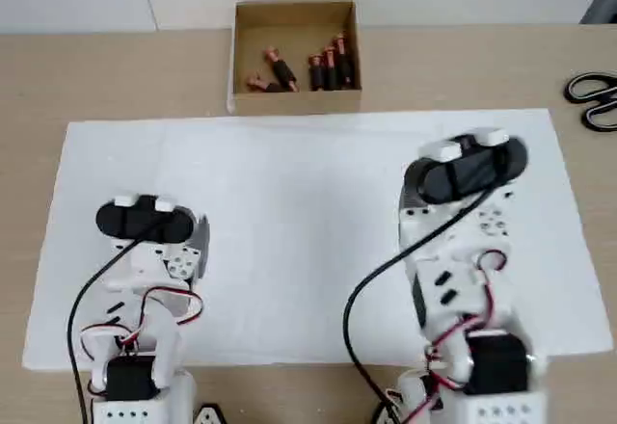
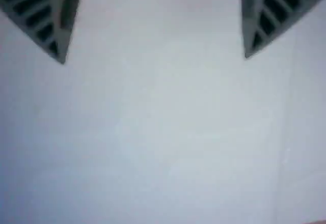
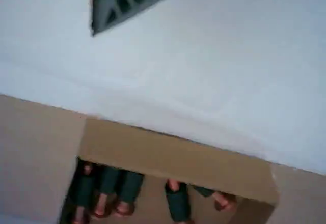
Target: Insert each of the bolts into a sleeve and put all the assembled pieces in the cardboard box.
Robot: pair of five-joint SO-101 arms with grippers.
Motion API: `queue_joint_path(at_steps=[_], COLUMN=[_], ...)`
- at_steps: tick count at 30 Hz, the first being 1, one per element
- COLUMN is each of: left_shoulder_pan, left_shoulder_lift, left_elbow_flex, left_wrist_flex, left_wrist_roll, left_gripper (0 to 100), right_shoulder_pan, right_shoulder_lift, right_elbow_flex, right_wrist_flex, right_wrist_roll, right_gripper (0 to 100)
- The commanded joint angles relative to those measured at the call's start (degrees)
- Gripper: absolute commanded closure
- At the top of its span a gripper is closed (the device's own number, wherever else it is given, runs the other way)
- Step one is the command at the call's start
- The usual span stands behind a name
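Bolt-sleeve assemblies (image 1: 310, 69) lie inside the cardboard box (image 1: 294, 102), which sits just past the far edge of the white sheet (image 1: 289, 222). Left gripper (image 2: 153, 58) is spread wide and empty over the sheet. Right gripper (image 3: 127, 0) is over the sheet near the box; can't tell its grip state. Scissors (image 1: 593, 99) lie off to the side.

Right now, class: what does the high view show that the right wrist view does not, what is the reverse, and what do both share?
High view, not right wrist: scissors, left arm and right arm from above. Right wrist, not high: part of the right gripper, close up. Both: the box with pieces inside, the white sheet, the table.
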Motion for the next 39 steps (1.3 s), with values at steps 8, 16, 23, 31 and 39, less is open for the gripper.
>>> queue_joint_path(at_steps=[8, 16, 23, 31, 39], left_shoulder_pan=[0.1, 0.1, 0.1, -0.1, -0.1], left_shoulder_lift=[-0.4, -0.5, -0.5, -0.5, -0.5], left_elbow_flex=[2.9, 2.8, 2.8, 2.8, 2.8], left_wrist_flex=[-0.7, 2.9, 2.9, 2.6, 2.6], left_wrist_roll=[-0.1, -0.1, -0.1, -0.2, -0.2], left_gripper=[79, 79, 79, 79, 79], right_shoulder_pan=[0.9, 0.7, 0.9, 0.7, 0.7], right_shoulder_lift=[-14.1, -23.3, -24.0, -24.0, -24.0], right_elbow_flex=[34.4, 41.1, 41.1, 41.1, 41.1], right_wrist_flex=[-18.3, -14.1, -3.0, -2.0, -2.0], right_wrist_roll=[0.6, 0.6, 0.4, 0.3, 0.3], right_gripper=[87.5, 87.4, 87.3, 87.4, 87.4])
